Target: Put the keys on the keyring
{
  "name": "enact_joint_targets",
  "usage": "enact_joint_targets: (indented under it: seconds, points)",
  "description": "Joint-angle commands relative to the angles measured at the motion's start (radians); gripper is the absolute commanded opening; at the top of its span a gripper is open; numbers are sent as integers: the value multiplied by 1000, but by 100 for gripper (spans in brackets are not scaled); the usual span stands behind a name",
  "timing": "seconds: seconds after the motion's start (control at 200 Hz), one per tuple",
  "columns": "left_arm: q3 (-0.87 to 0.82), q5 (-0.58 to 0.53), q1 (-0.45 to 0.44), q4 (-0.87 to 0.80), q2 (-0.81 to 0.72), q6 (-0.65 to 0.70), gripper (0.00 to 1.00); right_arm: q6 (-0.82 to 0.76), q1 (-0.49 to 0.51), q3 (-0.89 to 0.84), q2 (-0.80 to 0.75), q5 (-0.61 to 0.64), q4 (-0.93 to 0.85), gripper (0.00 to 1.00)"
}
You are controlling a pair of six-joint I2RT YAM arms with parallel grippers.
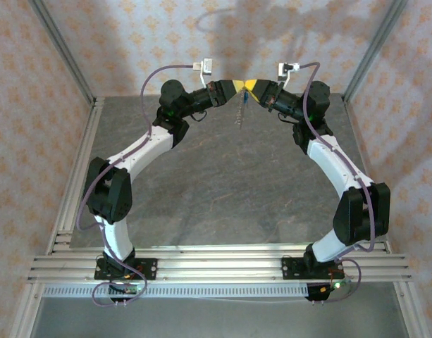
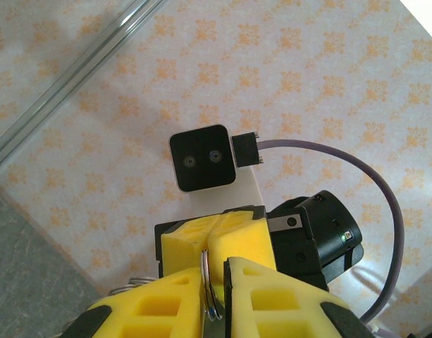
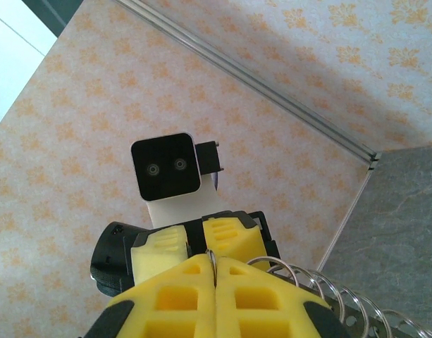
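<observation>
The left arm and the right arm are bending in toward the far middle of the worktop. The left jaws and the right jaws are meeting there tip to tip, high above the surface.

In the right wrist view the right jaws are pressing fully together. A thin metal ring is sticking out of the seam between the pads, so they are gripping it. In the left wrist view the left jaws are standing a little apart. The ring is sitting in this narrow gap and leaning on one pad, and I cannot tell if the other pad is touching it.

The keyring, a coiled wire band, is curving out just beside the right jaws. In the top view the key is showing as a small blue spot. It is hanging directly under the meeting jaws, and the keyring is dangling below it, clear of the worktop.
</observation>
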Motion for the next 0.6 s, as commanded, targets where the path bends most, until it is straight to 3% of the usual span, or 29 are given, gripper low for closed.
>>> enact_joint_targets:
  seconds: [0.0,0.25,0.43,0.535,0.595]
  points:
    - [48,17,-20,75,-2,6,15,-17,8,1,-17,-53,25,0]
    - [82,41,-41,-14,-1,76,0,-24,9,1,-20,-59,8,0]
    - [72,15,-48,-61,-16,112,0,-54,5,12,-33,-37,-51,0]
    - [27,-62,-45,-58,-39,116,0,-56,-15,15,-49,0,-70,30]
    - [2,-101,-41,-39,-50,106,0,-48,-38,8,-66,26,-73,40]
